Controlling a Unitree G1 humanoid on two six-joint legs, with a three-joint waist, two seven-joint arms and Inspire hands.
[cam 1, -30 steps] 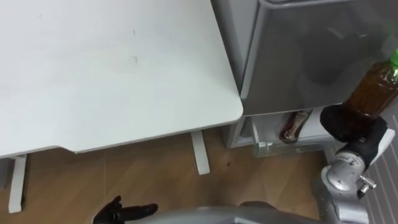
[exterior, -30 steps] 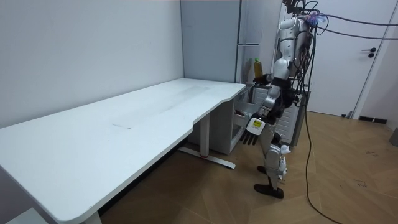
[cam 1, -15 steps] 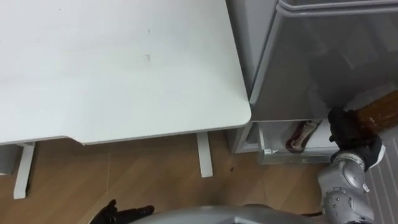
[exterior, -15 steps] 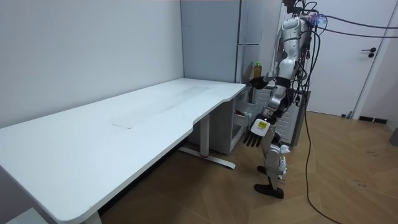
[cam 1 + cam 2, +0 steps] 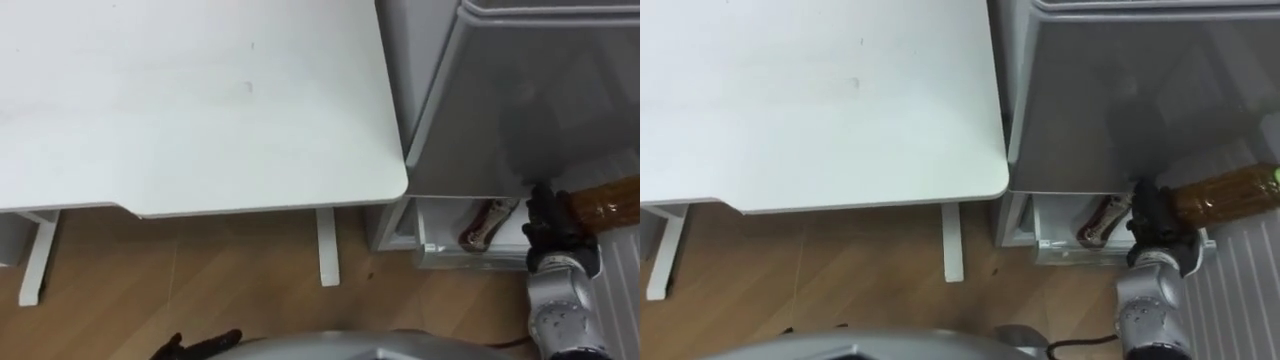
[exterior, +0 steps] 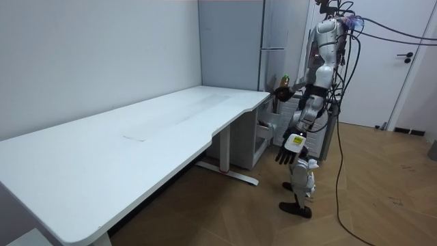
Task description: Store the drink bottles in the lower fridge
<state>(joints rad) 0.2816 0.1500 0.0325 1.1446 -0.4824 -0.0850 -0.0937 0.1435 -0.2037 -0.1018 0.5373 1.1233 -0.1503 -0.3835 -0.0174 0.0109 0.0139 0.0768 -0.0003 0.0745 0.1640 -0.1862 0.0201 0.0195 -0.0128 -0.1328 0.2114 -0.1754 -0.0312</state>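
Wooden floor (image 5: 200,280) and a white counter (image 5: 200,100) form the near ground. A grey fridge (image 5: 520,100) stands at the counter's end with its lower drawer (image 5: 440,215) pulled open. In the room view the robot stands upright before the fridge. The right hand (image 5: 552,225) has its fingers (image 5: 545,205) curled round the base end of a brown bottle (image 5: 610,200). The bottle lies almost level, so its body and green cap (image 5: 1274,175) project beyond the fingers on the side away from the counter. A second drink (image 5: 485,222) lies flat inside the drawer, just beside the fingers on the counter side. The level hold probably matches that lying posture, letting the bottle be set down on its side next to it rather than upright under the door above. The grip at the base leaves the long body free to enter first or be lowered flat. The left hand (image 5: 200,346) hangs low at the robot's side, its fingers loose and holding nothing. It is likely idle, since one hand suffices for a single bottle.
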